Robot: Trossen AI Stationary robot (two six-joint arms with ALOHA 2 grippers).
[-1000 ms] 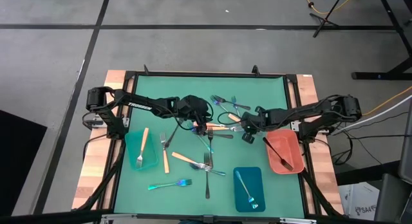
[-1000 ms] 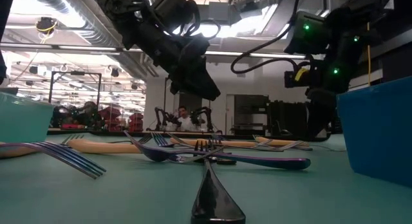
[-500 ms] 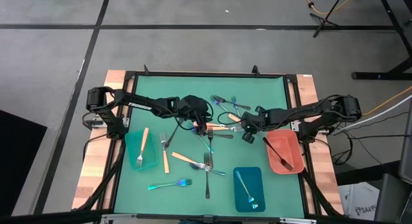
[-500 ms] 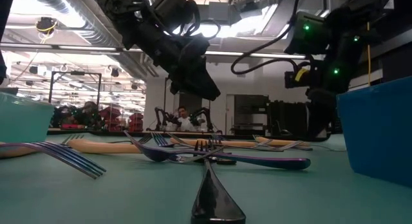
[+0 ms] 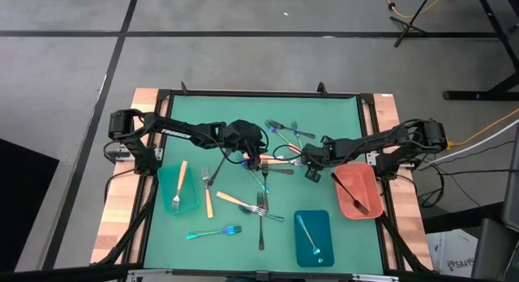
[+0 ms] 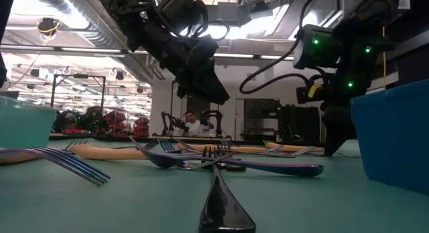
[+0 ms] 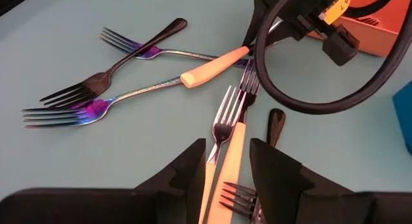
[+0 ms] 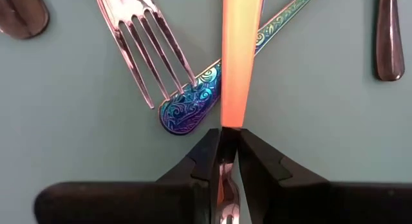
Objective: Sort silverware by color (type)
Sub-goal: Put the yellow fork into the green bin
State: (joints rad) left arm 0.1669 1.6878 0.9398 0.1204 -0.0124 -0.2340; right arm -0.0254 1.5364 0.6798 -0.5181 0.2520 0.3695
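Forks lie scattered and crossed on the green mat: orange-handled, iridescent blue and black ones. My right gripper (image 5: 305, 162) (image 8: 225, 135) is low at mid-table, part open around an orange-handled fork (image 8: 238, 56) that lies over an iridescent handle (image 8: 193, 102). My left gripper (image 5: 254, 158) (image 7: 228, 147) hovers open above the mat, clear of it in the low view. A second orange-handled fork (image 7: 226, 121) shows on the mat between its fingers. A black fork (image 7: 96, 79) and an iridescent fork (image 7: 90, 111) lie crossed farther off. My right gripper has the fork between its two fingers where the orange handle's end (image 8: 228, 118) meets the silver part (image 8: 223, 176). The fingers come from the table's right, slanting down, and lie along the fork. The handle runs straight away from them, resting on the iridescent fork.
A teal tray (image 5: 166, 202) at the left holds an orange-handled fork. A blue tray (image 5: 323, 233) near the front holds an iridescent one. A salmon tray (image 5: 366, 181) at the right holds a black utensil. More forks (image 5: 261, 209) lie toward the near edge. Wooden edges frame the mat.
My right arm has shifted a little toward the table's left, toward the orange-handled fork, and in the low view its gripper now stands lower, close to the mat. The forks have kept their places.
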